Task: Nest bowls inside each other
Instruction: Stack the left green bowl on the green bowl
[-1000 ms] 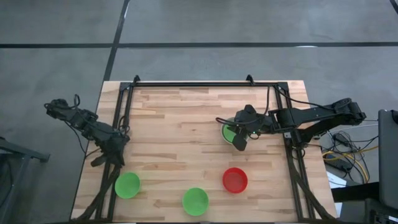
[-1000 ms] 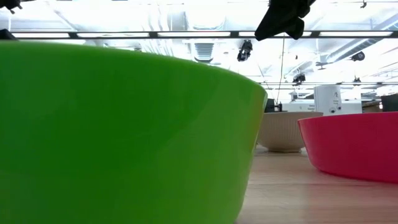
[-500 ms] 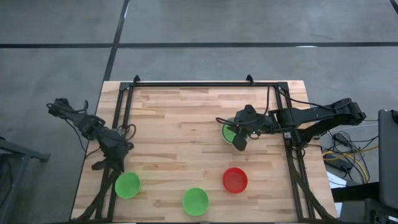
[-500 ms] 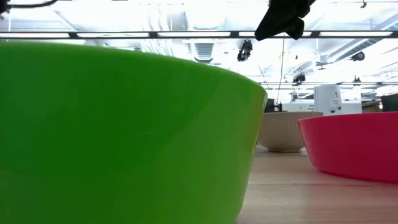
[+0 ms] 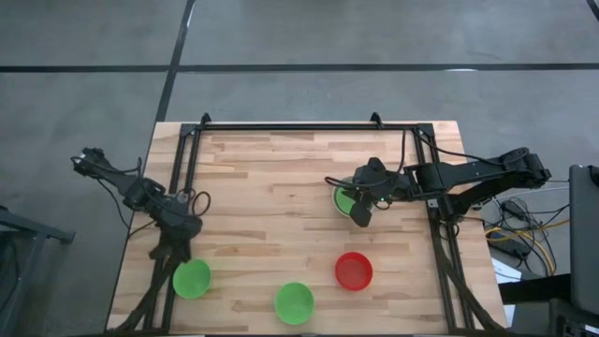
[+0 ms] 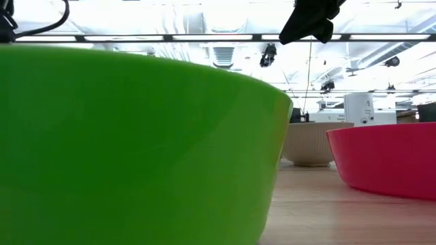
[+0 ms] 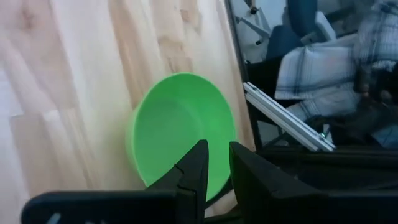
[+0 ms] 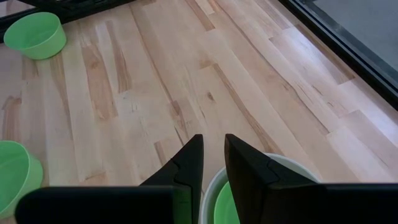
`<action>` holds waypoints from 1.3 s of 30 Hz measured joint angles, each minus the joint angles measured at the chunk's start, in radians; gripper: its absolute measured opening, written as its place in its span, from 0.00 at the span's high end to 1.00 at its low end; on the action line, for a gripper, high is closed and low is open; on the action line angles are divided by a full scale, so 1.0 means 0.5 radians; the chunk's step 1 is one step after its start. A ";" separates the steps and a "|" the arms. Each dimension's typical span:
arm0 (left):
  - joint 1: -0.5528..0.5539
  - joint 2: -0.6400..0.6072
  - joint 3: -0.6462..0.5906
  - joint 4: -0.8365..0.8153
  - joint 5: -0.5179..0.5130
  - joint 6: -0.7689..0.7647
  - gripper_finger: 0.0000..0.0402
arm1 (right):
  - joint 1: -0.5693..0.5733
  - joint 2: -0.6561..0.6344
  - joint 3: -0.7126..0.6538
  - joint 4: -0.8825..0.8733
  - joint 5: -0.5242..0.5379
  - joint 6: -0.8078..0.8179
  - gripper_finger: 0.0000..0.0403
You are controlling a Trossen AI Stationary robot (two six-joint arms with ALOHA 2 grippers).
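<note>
High view, bowls [image 5: 192, 279] upright, mouths up

We see a grey concrete floor [image 5: 309, 33] filling the upper part of the overhead frame, crossed by dark seams. A light wooden table [image 5: 271, 187] sits at centre. In the level view, bright ceiling strip lights [image 6: 204, 37] span the top, with white equipment [image 6: 357, 109] at right.

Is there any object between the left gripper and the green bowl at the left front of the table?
Nothing visible. The left gripper hangs just behind that green bowl, and the left wrist view shows the bowl right past its fingers, with bare table on one side and the table's edge on the other.
</note>
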 joint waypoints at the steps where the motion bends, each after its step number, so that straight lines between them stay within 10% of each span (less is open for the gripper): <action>1: 0.000 0.000 0.000 -0.014 -0.039 -0.018 0.83 | 0.000 0.000 0.000 0.000 0.000 -0.001 0.84; 14: -0.002 0.000 0.034 0.092 -0.133 0.050 0.83 | 0.000 0.000 0.000 0.001 0.000 0.000 0.84; 30: -0.004 0.061 1.028 -0.430 -0.893 0.440 0.83 | 0.000 0.000 0.001 -0.001 0.000 -0.001 0.84; 39: -0.004 0.411 1.451 -0.704 -0.953 0.677 0.83 | 0.000 0.000 0.001 0.000 0.000 0.000 0.84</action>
